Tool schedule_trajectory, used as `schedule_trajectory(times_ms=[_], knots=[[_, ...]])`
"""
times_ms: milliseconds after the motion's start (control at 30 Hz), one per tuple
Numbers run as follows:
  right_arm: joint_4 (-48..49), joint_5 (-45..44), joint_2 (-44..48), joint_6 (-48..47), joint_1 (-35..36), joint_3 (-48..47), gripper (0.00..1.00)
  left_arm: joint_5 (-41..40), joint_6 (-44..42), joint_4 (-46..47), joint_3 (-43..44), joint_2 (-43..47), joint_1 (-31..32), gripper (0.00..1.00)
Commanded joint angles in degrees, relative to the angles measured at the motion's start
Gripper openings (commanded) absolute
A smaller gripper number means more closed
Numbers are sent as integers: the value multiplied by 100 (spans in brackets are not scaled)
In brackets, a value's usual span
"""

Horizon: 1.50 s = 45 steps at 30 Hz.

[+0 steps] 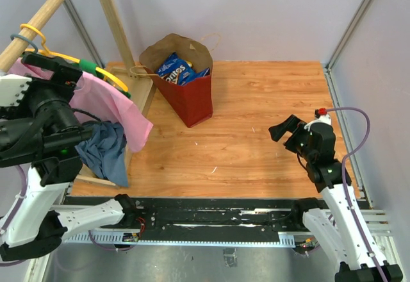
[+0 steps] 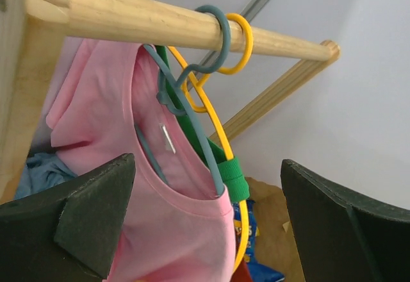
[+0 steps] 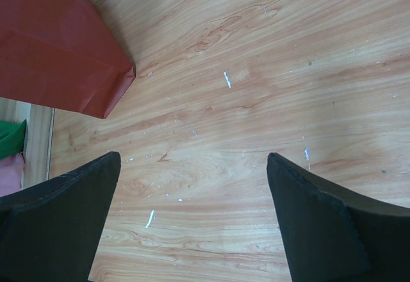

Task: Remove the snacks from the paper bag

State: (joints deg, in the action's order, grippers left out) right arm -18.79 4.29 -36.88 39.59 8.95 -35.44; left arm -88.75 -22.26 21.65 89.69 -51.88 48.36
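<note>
Above the table (image 3: 269, 64), right pincer (image 3: 193, 163) hangs open.

1. This is a robot test cell in a lab, not a home.
2. Plain grey-white panel walls (image 1: 269, 13), held in aluminium profile posts (image 1: 355, 22), close the space beyond and beside the right gripper (image 3: 192, 231).
3. Under this gripper lies a wooden tabletop (image 3: 256, 102) with small white scratches.
4. Behind both grippers, a metal rail (image 1: 211, 221) carries the arm bases (image 1: 307, 211).
5. Above the left gripper (image 2: 205, 231) there is a wooden clothes rack (image 2: 141, 19) with plastic hangers (image 2: 225, 35).

Snacks (image 1: 177, 69) inside paper bag (image 1: 192, 99)
</note>
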Motion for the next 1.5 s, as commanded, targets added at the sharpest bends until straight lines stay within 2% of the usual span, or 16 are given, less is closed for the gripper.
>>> schedule_trajectory(times_ms=[0,167,233,300,367,533,767,833,900,933,1200,1267,1300,1333,1400,1467], knots=[[-70,-104,155,-130,72,49,99,-938,41,-156,-109,-306,16,100],[-79,-109,240,-154,64,125,99,-959,-110,127,-508,-548,-145,100],[-45,-76,248,-158,63,163,99,-960,-661,959,-818,-672,-381,100],[-21,-44,235,-175,69,194,99,-960,-1733,2327,-1120,-824,-674,100],[-18,-26,221,-215,65,183,99,-959,-2543,3300,-1264,-994,-942,100],[19,-21,218,-332,66,195,99,-776,-3209,3933,-1371,-1463,-1365,100],[56,67,211,-413,67,238,99,-703,-4941,5602,-1068,-2488,-1987,100],[93,59,217,-437,68,260,99,-766,-5747,6316,-882,-2877,-2155,100],[124,54,199,-451,69,260,99,-921,-6986,7823,-581,-3384,-2321,100],[140,54,187,-460,66,257,99,-956,-7608,8260,-365,-3656,-2403,100],[174,48,119,-609,66,205,99,-955,-7970,8340,147,-4625,-2583,99],[187,37,111,-634,70,213,99,-960,-8018,8342,188,-4830,-2663,91],[191,24,104,-651,67,213,98,-959,-8021,8346,178,-4900,-2680,84],[194,16,103,-666,65,220,99,-960,-7992,8345,149,-4936,-2690,74],[197,-5,92,-694,72,218,99,-960,-7915,8340,63,-4966,-2686,42],[212,-31,78,-725,64,224,99,-965,-7827,8341,-7,-4956,-2691,16]])
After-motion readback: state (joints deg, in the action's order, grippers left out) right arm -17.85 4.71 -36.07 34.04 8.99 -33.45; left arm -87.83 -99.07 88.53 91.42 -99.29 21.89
